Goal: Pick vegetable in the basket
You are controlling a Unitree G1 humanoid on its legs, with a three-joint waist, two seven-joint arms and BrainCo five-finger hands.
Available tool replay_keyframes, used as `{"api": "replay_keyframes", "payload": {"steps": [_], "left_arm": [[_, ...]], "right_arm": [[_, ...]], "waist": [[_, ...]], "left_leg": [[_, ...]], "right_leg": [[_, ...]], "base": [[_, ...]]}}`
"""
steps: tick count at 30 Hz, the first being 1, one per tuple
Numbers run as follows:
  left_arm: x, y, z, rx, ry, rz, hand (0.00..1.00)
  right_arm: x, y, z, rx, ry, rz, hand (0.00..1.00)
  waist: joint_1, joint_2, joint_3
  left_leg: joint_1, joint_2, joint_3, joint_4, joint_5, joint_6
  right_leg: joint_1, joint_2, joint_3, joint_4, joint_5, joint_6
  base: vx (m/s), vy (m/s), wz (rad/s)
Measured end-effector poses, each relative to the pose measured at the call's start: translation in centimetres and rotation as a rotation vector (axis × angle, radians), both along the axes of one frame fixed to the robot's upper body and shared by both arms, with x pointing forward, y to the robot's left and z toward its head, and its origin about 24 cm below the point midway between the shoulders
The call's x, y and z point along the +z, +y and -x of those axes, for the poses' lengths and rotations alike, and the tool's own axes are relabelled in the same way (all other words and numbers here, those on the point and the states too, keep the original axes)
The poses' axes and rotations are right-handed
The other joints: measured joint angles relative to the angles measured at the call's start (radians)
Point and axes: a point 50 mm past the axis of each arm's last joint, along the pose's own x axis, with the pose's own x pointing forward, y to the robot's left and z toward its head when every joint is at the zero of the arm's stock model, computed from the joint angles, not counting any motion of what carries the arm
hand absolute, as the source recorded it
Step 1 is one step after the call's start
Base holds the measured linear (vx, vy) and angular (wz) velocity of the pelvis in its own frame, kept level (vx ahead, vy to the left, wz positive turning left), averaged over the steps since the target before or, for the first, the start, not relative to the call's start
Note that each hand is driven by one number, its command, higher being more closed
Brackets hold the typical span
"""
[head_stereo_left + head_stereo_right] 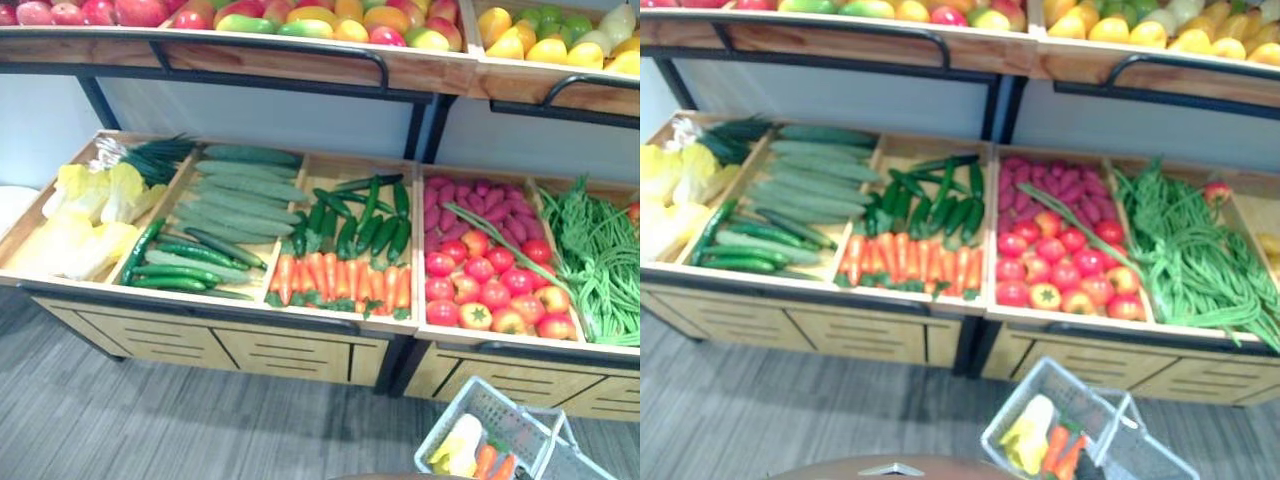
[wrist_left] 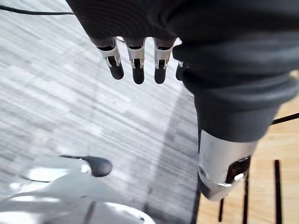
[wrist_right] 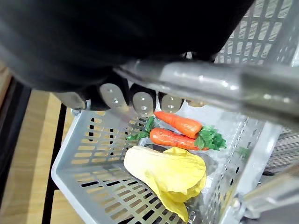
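My right hand (image 3: 142, 101) is clamped on the basket handle (image 3: 210, 86): the fingers (image 3: 113, 95) curl over the grey bar from above, so the grey basket (image 3: 93, 154) hangs under my palm. Inside the basket, away from its far wall, two carrots (image 3: 180, 123) lie side by side and touching, their green tops pointing opposite ways. Just left of them a pale yellow cabbage (image 3: 168, 172) rests on the basket floor, its leafy end towards the near wall. My left hand (image 2: 135, 60) hangs over the grey floor (image 2: 70, 93) well away from the basket, its fingers straight and loose with nothing between them. From my head, the wooden stand (image 1: 300, 340) rises beyond the basket, its front edge close to the basket's far rim. Straight beyond the basket sit the red tomatoes (image 1: 490, 285), with purple sweet potatoes (image 1: 480, 205) behind them and a heap of green beans (image 1: 600, 255) further to the right. Beyond the basket and to its left a row of stand carrots (image 1: 340, 278) lies at the front of a compartment, with dark green peppers (image 1: 360, 220) behind. Further left again come long cucumbers (image 1: 235, 195), then yellow stand cabbages (image 1: 90, 215) at the far end. High above all this, a shelf of fruit (image 1: 320, 20) runs across.
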Motion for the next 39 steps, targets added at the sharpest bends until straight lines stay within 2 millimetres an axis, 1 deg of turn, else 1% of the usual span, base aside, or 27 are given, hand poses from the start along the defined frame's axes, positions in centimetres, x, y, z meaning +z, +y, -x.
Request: {"api": "replay_keyframes", "payload": {"steps": [3, 5, 6, 7, 9, 14, 18, 19, 20, 21, 22, 23, 25, 26, 27, 28, 29, 30, 31, 32, 33, 34, 35, 36, 37, 38, 39], "left_arm": [[-0.1, -0.1, 0.3, 0.02, 0.009, 0.034, 0.0], [-0.3, -0.2, -0.2, 0.022, -0.004, 0.063, 0.0], [-0.4, -0.3, -0.7, 0.009, -0.012, 0.076, 0.0], [-0.4, -0.2, -1.0, -0.009, -0.016, 0.082, 0.0], [-0.4, -0.2, -1.4, -0.044, -0.018, 0.088, 0.0], [-0.6, -0.6, -1.7, -0.097, -0.01, 0.12, 0.0], [-0.6, -0.8, -1.9, -0.076, -0.036, 0.149, 0.0], [-0.5, -0.5, -2.2, -0.073, -0.05, 0.145, 0.0], [-0.5, -0.5, -2.6, -0.074, -0.068, 0.149, 0.0], [-0.5, -0.6, -3.0, -0.082, -0.075, 0.152, 0.0], [-0.5, -0.9, -4.2, -0.112, -0.098, 0.161, 0.0], [-0.5, -0.9, -4.7, -0.128, -0.108, 0.164, 0.0], [-0.4, -0.8, -5.5, -0.149, -0.12, 0.16, 0.0], [-0.3, -0.8, -6.1, -0.173, -0.13, 0.154, 0.0], [-0.2, -0.6, -6.5, -0.183, -0.139, 0.148, 0.0], [0.0, -0.6, -7.2, -0.2, -0.162, 0.136, 0.0], [0.2, -0.6, -7.7, -0.218, -0.173, 0.123, 0.0], [0.2, -0.9, -8.0, -0.227, -0.177, 0.123, 0.0], [0.2, -0.9, -8.2, -0.255, -0.179, 0.115, 0.0], [0.5, -0.8, -9.0, -0.28, -0.208, 0.1, 0.0], [0.7, -0.7, -9.4, -0.322, -0.209, 0.084, 0.0], [0.6, -0.5, -8.8, -0.34, -0.189, 0.075, 0.0], [0.6, -0.4, -8.4, -0.348, -0.176, 0.07, 0.0], [0.6, -0.1, -7.9, -0.341, -0.164, 0.066, 0.0], [0.6, 0.0, -7.9, -0.333, -0.163, 0.065, 0.0], [0.6, 0.3, -7.8, -0.324, -0.159, 0.059, 0.0], [0.7, 0.6, -7.7, -0.309, -0.158, 0.053, 0.0]], "right_arm": [[0.0, -0.1, -0.2, 0.003, 0.002, -0.001, 1.0], [-0.1, 0.1, -0.4, 0.006, 0.003, -0.009, 1.0], [-0.1, 0.1, -0.6, 0.01, 0.001, -0.012, 1.0], [-0.1, 0.2, -0.6, 0.015, 0.003, -0.015, 1.0], [-0.1, 0.2, -0.6, 0.023, 0.005, -0.015, 1.0], [-0.1, 0.2, -0.8, 0.049, 0.005, -0.014, 1.0], [-0.1, 0.1, -1.2, 0.052, -0.004, -0.011, 1.0], [0.0, 0.0, -1.6, 0.053, -0.014, -0.009, 1.0], [0.1, -0.1, -2.6, 0.054, -0.038, -0.008, 1.0], [0.3, -0.3, -3.1, 0.054, -0.054, -0.007, 1.0], [0.5, -0.6, -4.2, 0.051, -0.087, -0.004, 1.0], [0.7, -0.9, -4.6, 0.041, -0.108, 0.0, 1.0], [0.8, -0.9, -4.9, 0.021, -0.135, -0.005, 1.0], [0.9, -0.7, -5.1, 0.009, -0.151, -0.009, 1.0], [0.9, -0.6, -5.2, -0.003, -0.166, -0.013, 1.0], [1.1, -0.2, -5.9, -0.004, -0.197, -0.017, 1.0], [1.4, 0.1, -6.7, 0.002, -0.232, -0.015, 1.0], [1.5, 0.2, -7.0, 0.01, -0.246, -0.013, 1.0], [1.8, 0.3, -7.8, 0.038, -0.266, -0.008, 1.0], [2.0, 0.1, -8.2, 0.044, -0.284, 0.002, 1.0], [1.8, -0.1, -7.7, 0.021, -0.264, 0.001, 1.0], [1.6, 0.1, -7.3, 0.022, -0.247, -0.004, 1.0], [1.5, 0.2, -7.2, 0.031, -0.24, -0.004, 1.0], [1.4, 0.4, -6.9, 0.047, -0.226, -0.003, 1.0], [1.3, 0.4, -6.8, 0.045, -0.222, -0.005, 1.0], [1.2, 0.5, -6.7, 0.042, -0.213, -0.01, 1.0], [1.0, 0.6, -6.5, 0.038, -0.202, -0.016, 1.0]], "waist": [[-0.003, 0.003, 0.004], [-0.016, 0.001, 0.01], [-0.017, 0.005, 0.017], [-0.018, -0.003, 0.023], [-0.019, -0.002, 0.023], [-0.026, -0.001, 0.026], [-0.039, 0.005, 0.04], [-0.04, 0.005, 0.056], [-0.039, 0.008, 0.082], [-0.04, 0.007, 0.097], [-0.04, 0.024, 0.145], [-0.041, 0.031, 0.165], [-0.043, 0.027, 0.184], [-0.045, 0.023, 0.201], [-0.046, 0.023, 0.202], [-0.044, 0.024, 0.203], [-0.041, 0.028, 0.205], [-0.04, 0.043, 0.205], [-0.034, 0.057, 0.222], [-0.049, 0.053, 0.237], [-0.04, 0.042, 0.25], [-0.041, 0.04, 0.249], [-0.042, 0.038, 0.248], [-0.042, 0.03, 0.245], [-0.043, 0.027, 0.243], [-0.042, 0.02, 0.24], [-0.043, 0.009, 0.235]], "left_leg": [[0.017, -0.003, 0.01, -0.002, -0.003, 0.001], [0.022, -0.006, 0.01, -0.001, -0.005, 0.002], [0.033, -0.007, 0.01, -0.001, -0.008, 0.003], [0.032, -0.008, 0.01, -0.001, -0.01, 0.003], [0.033, -0.009, 0.011, -0.001, -0.012, 0.002], [0.029, -0.011, 0.013, -0.001, -0.018, -0.004], [0.03, -0.008, 0.02, 0.0, -0.023, -0.006], [0.028, -0.003, 0.032, 0.023, -0.039, -0.006], [-0.004, 0.011, 0.047, 0.116, -0.09, -0.005], [-0.026, 0.023, 0.052, 0.181, -0.125, -0.002], [-0.065, 0.055, 0.06, 0.313, -0.199, 0.0], [-0.079, 0.064, 0.073, 0.368, -0.229, 0.003], [-0.091, 0.069, 0.106, 0.42, -0.255, 0.014], [-0.086, 0.072, 0.141, 0.433, -0.278, 0.018], [-0.09, 0.079, 0.163, 0.444, -0.29, 0.021], [-0.105, 0.095, 0.224, 0.464, -0.305, 0.031], [-0.107, 0.115, 0.304, 0.459, -0.309, 0.041], [-0.101, 0.131, 0.352, 0.445, -0.304, 0.049], [-0.092, 0.154, 0.43, 0.417, -0.287, 0.075], [-0.07, 0.152, 0.495, 0.38, -0.272, 0.084], [-0.017, 0.144, 0.576, 0.342, -0.255, 0.088], [0.011, 0.145, 0.633, 0.326, -0.251, 0.09], [0.025, 0.142, 0.667, 0.316, -0.247, 0.092], [0.043, 0.125, 0.751, 0.298, -0.235, 0.101], [0.043, 0.121, 0.778, 0.297, -0.234, 0.101], [0.043, 0.117, 0.829, 0.305, -0.234, 0.101], [0.047, 0.121, 0.873, 0.329, -0.232, 0.102]], "right_leg": [[0.004, -0.001, 0.018, 0.0, 0.0, 0.0], [0.009, -0.003, 0.018, 0.0, 0.0, 0.0], [0.02, -0.005, 0.019, 0.0, 0.0, 0.0], [0.02, -0.005, 0.02, 0.0, 0.0, 0.0], [0.019, -0.007, 0.02, -0.001, -0.001, 0.0], [0.016, -0.007, 0.024, -0.018, -0.002, 0.0], [0.013, -0.003, 0.032, -0.022, -0.001, 0.0], [0.009, 0.0, 0.045, -0.014, -0.002, 0.0], [-0.006, 0.002, 0.071, 0.016, -0.009, 0.006], [-0.017, 0.006, 0.083, 0.04, -0.017, 0.005], [-0.047, 0.014, 0.113, 0.114, -0.047, 0.008], [-0.071, 0.016, 0.136, 0.159, -0.061, 0.012], [-0.119, 0.018, 0.201, 0.208, -0.062, 0.01], [-0.14, 0.024, 0.241, 0.218, -0.045, 0.011], [-0.162, 0.031, 0.264, 0.221, -0.026, 0.012], [-0.211, 0.051, 0.305, 0.214, 0.037, -0.007], [-0.251, 0.079, 0.314, 0.162, 0.152, -0.04], [-0.247, 0.1, 0.312, 0.08, 0.26, -0.044], [-0.246, 0.105, 0.257, 0.057, 0.284, -0.05], [-0.267, 0.083, 0.126, 0.236, 0.16, -0.128], [-0.249, 0.056, 0.026, 0.409, 0.022, -0.151], [-0.218, 0.04, -0.022, 0.486, -0.027, -0.169], [-0.196, 0.031, -0.042, 0.517, -0.047, -0.167], [-0.154, -0.001, -0.062, 0.565, -0.082, -0.153], [-0.144, -0.012, -0.064, 0.57, -0.087, -0.154], [-0.132, -0.027, -0.065, 0.56, -0.098, -0.144], [-0.13, -0.014, -0.068, 0.495, -0.107, -0.139]], "base": [[0.07, 0.006, -0.16], [0.01, 0.004, -0.03], [0.0, 0.0, 0.0], [-0.04, 0.009, -0.02], [-0.05, 0.007, -0.02], [-0.01, 0.001, 0.0], [0.02, -0.001, -0.07], [0.04, 0.006, -0.35], [0.03, 0.004, -0.43], [0.0, 0.01, -0.61], [-0.02, 0.046, -0.57], [-0.02, 0.072, -0.62], [-0.04, 0.121, -0.78], [-0.06, 0.137, -0.95], [-0.09, 0.164, -1.21], [-0.14, 0.223, -1.59], [-0.17, 0.226, -1.78], [-0.16, 0.177, -1.8], [-0.18, 0.134, -1.61], [-0.17, 0.151, -1.86], [-0.16, 0.177, -1.74], [-0.09, 0.131, -1.53], [-0.1, 0.087, -1.69], [-0.07, 0.023, -1.49], [-0.05, -0.026, -1.79], [-0.01, -0.096, -1.56], [0.0, -0.126, -1.56]]}}
